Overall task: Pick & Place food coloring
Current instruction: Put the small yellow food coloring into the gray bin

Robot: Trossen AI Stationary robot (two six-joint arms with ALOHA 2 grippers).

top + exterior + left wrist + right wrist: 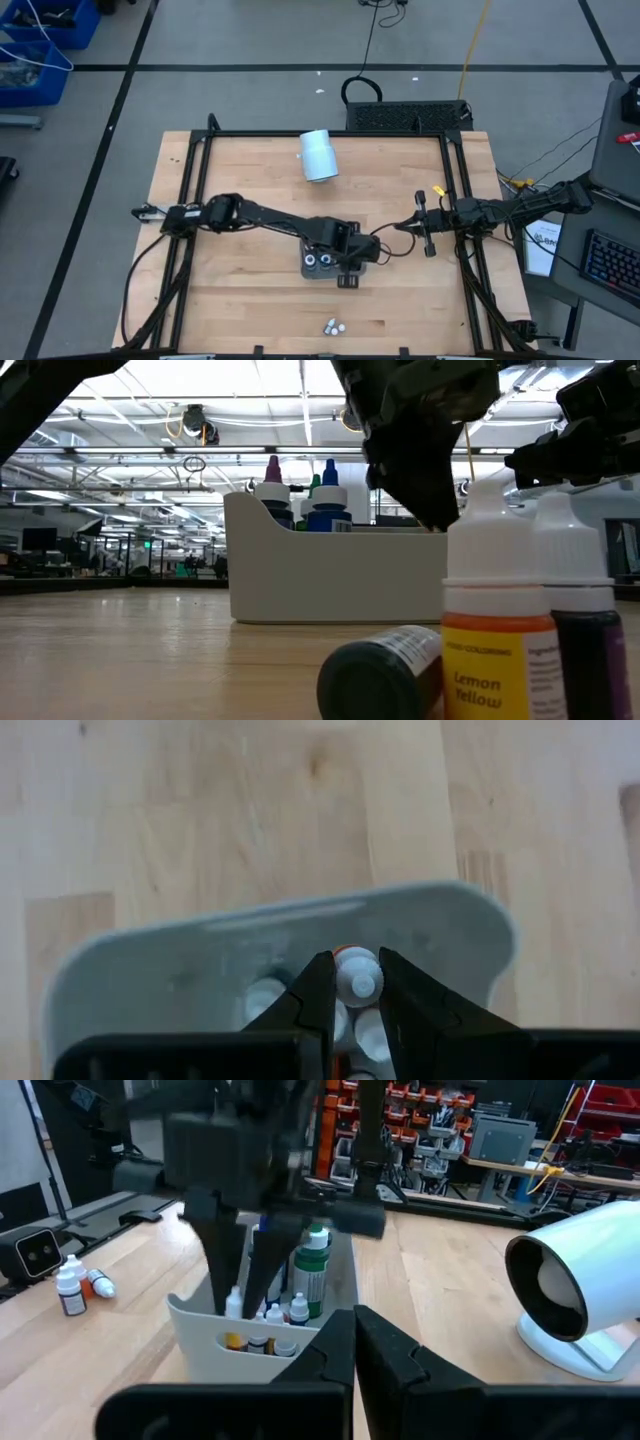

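Left claw (354, 995) pinched narrow, pointing down; right claw (353, 1342) closed, idle aside.

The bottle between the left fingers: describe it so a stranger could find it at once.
Find the grey tray mid-table, under the left gripper. The bottle stands inside it, between that gripper's fingers. Unlike the other bottles in the tray, an orange rim shows behind its white cap.

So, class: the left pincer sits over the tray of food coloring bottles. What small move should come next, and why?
Probably lower and close the left pincer to grip: its fingers flank an orange-collared bottle already down inside the grey tray, among other bottles. The right pincer waits shut nearby.
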